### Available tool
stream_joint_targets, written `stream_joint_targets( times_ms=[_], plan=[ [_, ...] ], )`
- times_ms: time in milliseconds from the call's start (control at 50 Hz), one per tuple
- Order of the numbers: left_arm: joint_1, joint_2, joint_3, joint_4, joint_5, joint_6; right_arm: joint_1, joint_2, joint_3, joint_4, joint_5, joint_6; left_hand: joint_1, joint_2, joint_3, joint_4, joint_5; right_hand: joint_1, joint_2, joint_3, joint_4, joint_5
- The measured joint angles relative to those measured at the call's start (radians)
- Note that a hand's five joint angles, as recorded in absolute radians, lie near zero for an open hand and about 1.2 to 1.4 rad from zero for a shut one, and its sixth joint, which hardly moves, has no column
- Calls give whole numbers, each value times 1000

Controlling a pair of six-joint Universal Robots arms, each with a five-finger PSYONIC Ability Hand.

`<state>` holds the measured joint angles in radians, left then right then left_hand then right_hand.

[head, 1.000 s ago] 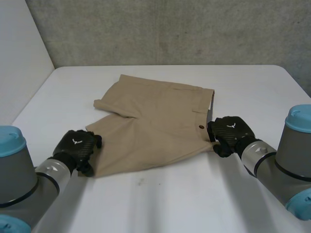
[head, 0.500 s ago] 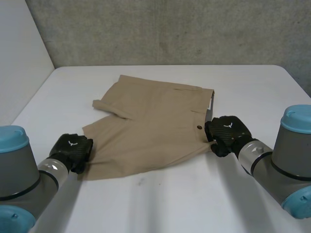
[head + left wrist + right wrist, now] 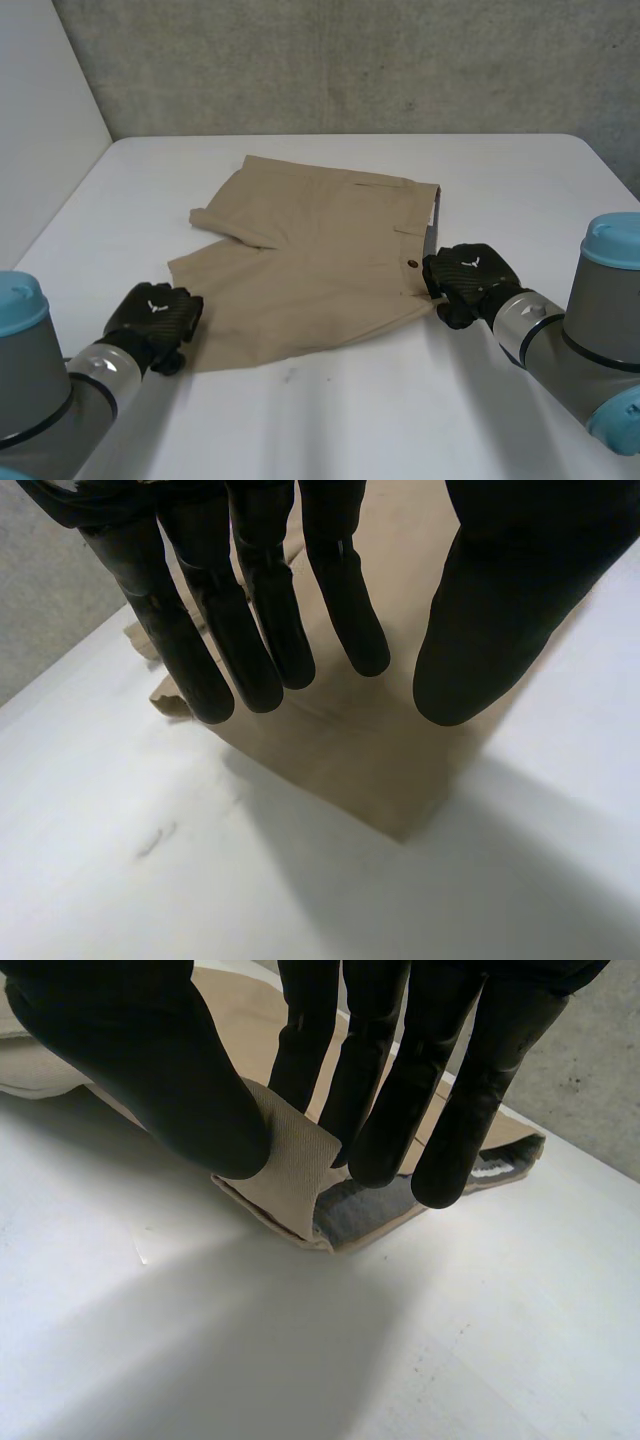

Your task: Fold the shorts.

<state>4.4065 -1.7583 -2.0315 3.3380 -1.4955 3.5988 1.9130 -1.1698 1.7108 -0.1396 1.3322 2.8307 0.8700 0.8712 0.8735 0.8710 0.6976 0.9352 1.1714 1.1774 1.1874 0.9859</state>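
- Tan cloth shorts [image 3: 320,260] lie spread flat in the middle of the white table [image 3: 520,180], with the waistband [image 3: 432,215] toward the robot's right side and both legs pointing toward its left.
- The farther leg ends in a turned-up cuff [image 3: 208,216]; the nearer leg runs out to a plain hem corner [image 3: 400,830] on the near left.
- A small dark button [image 3: 412,264] sits on the front, just beside the waistband's near end.
- The left hand [image 3: 152,312] is at the nearer leg's hem corner, at the very edge of the cloth in the head view.
- In the left wrist view its fingers [image 3: 255,630] hang straight and slightly spread above that corner, the thumb [image 3: 500,620] held apart from them. Nothing is gripped between them, so the hand is released. Whether the fingertips touch the cloth cannot be told.
- The right hand [image 3: 468,280] is at the near end of the waistband, beside the button.
- In the right wrist view it grasps the waistband corner: the cloth is pinched between the thumb and the fingers behind it.
- That corner is lifted and bent upward off the table, showing a grey lining [image 3: 365,1210] on the inside.
- A grey concrete wall [image 3: 350,60] stands behind the table's far edge.
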Motion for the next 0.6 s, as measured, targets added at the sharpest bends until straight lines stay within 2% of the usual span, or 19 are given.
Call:
stream_joint_targets(
  times_ms=[200, 440, 600],
  plan=[
    [13, 26, -57, -2, 7, 5, -7, 2, 0, -1, -2, -1, -24, -26, -24, -22, -26, 0, 0, 0, 0, 0],
    [41, -86, -11, 26, 5, 7, -4, 4, 3, -2, -2, -1, -25, -32, -28, -25, -31, 0, 0, 0, 0, 0],
    [45, -124, 21, 38, 4, 6, -5, 4, 7, -2, -2, -2, -100, -173, -172, -177, -175, 0, 0, 0, 0, 0]
  ],
)
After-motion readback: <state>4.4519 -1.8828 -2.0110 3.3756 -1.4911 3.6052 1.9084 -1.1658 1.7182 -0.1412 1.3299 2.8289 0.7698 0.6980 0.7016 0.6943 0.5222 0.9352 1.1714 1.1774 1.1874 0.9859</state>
